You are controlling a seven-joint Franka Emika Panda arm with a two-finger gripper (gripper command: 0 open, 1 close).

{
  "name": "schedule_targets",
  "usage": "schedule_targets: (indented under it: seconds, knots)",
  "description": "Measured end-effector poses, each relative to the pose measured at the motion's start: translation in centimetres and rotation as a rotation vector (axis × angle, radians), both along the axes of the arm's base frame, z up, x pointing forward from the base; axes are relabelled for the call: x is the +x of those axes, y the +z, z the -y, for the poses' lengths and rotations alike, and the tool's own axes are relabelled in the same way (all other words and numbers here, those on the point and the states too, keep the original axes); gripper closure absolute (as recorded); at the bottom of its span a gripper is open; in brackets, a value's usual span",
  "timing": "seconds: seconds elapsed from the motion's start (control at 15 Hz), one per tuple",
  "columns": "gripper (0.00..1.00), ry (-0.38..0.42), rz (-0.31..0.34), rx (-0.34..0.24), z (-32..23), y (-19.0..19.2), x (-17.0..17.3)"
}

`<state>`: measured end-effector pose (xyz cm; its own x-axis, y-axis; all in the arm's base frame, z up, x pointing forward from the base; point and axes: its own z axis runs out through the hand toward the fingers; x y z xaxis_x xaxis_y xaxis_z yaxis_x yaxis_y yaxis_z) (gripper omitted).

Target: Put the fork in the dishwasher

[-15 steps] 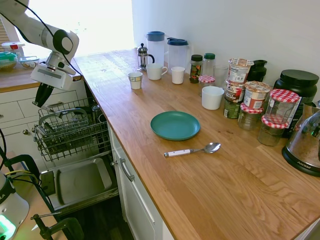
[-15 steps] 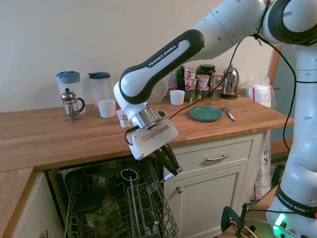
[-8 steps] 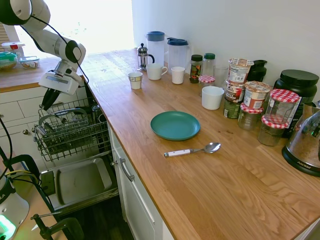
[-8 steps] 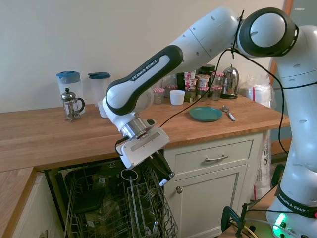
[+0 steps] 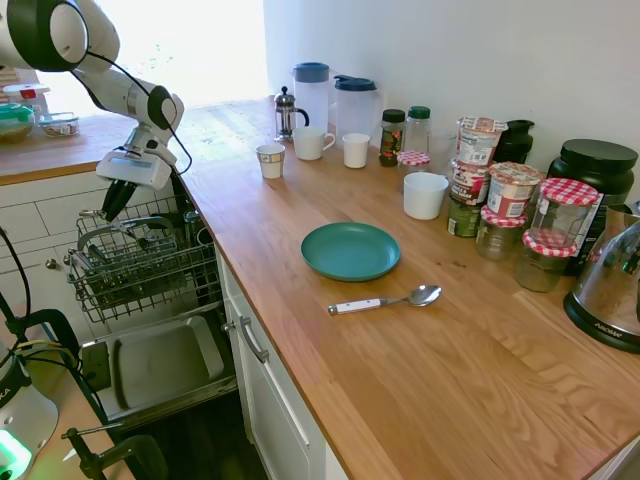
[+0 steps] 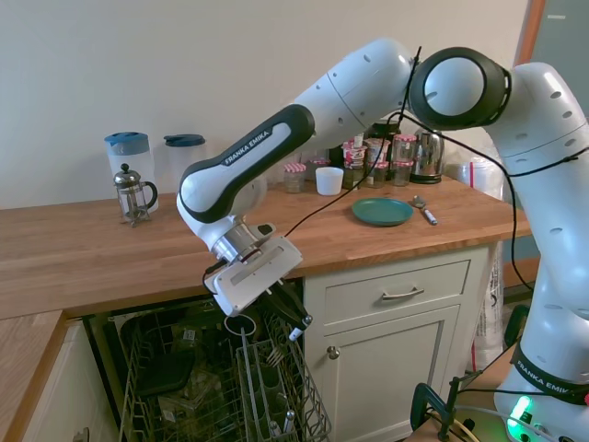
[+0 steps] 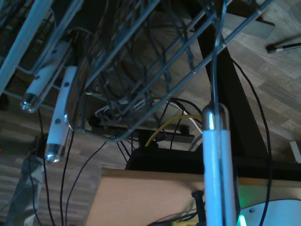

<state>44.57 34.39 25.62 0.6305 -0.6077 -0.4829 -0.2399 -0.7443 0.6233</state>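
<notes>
A: First exterior view: where is the fork?

B: I can't pick it out there. The gripper (image 5: 112, 203) hangs over the dishwasher (image 5: 140, 265), at the back of its rack, with the arm reaching down from the counter (image 5: 400, 330) edge. The utensil on the counter is the spoon (image 5: 385, 300), not our item.

A: And from the other side?

B: The gripper (image 6: 293, 324) points down and sideways over the rack (image 6: 267, 387). The fork (image 6: 295, 330) shows only as a small white tip past the dark fingers (image 6: 287, 313), which look pinched on it (the tines themselves are too small to make out). Its long axis runs across the fingers, slanting down toward the rack just below.

A: Wrist view?

B: A white handle with a metal neck, the fork (image 7: 216, 155), rises from the bottom edge, running lengthwise toward the rack wires (image 7: 155, 61). Two other white-handled utensils (image 7: 59, 117) already sit in the rack to one side.

A: So the move?

B: Likely lower and release.
</notes>
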Motion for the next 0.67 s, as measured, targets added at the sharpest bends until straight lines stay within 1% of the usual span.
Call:
schedule_targets:
  seconds: [0.27,0.4,0.67]
  knots:
    - [1.00,0.036,-0.013,-0.012,-2.2,-0.6,-1.1]
    - [1.00,0.041,-0.021,-0.023,-2.8,-1.2,-1.3]
    - [1.00,0.037,-0.039,-0.050,-3.3,-2.5,-0.7]
